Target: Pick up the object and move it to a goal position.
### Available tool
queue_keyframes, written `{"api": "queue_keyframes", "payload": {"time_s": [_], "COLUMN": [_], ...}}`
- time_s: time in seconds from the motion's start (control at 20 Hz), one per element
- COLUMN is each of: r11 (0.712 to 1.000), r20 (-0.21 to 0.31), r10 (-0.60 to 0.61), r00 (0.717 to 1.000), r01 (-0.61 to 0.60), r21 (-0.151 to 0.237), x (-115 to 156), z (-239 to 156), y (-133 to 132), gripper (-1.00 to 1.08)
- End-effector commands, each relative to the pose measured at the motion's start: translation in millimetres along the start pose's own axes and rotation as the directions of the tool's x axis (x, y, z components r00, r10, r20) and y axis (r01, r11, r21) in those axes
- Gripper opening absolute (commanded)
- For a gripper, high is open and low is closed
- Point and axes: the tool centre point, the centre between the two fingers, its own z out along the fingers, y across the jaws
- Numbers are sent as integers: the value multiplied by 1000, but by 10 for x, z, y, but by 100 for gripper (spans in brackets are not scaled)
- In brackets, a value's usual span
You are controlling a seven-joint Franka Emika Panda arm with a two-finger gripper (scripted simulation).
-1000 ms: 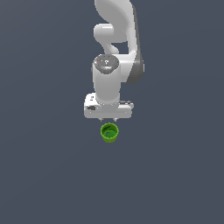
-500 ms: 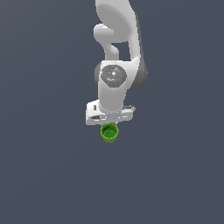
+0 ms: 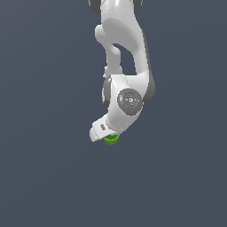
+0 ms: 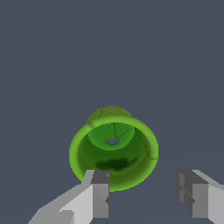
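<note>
The tool [image 4: 146, 197] is held open, its fingers spread above the green cup [image 4: 113, 148]. The cup is not yet gripped; grasping, lifting and moving to the goal are left.

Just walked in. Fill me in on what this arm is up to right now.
A single white robot arm is reaching down over a small green cup that sits on a plain dark surface. The wrist view shows its tool open, with one finger in front of the cup's rim and the other off to the side, so the cup is not gripped. In the exterior view the arm's wrist hides most of the cup. The pickup has not happened yet.
</note>
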Motion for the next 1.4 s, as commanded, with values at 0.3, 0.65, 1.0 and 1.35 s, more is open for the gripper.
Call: {"api": "queue_keyframes", "payload": {"time_s": [0.3,0.65,1.0,1.35], "r11": [963,919,897,898], "r20": [178,279,322,322], "r10": [-257,-372,-416,-415], "r00": [950,885,851,851], "r01": [267,393,442,441], "r21": [-33,-20,-8,-8], "x": [130,171,183,171], "z": [155,229,259,302], "y": [109,171,198,201], "gripper": [28,28,28,28]}}
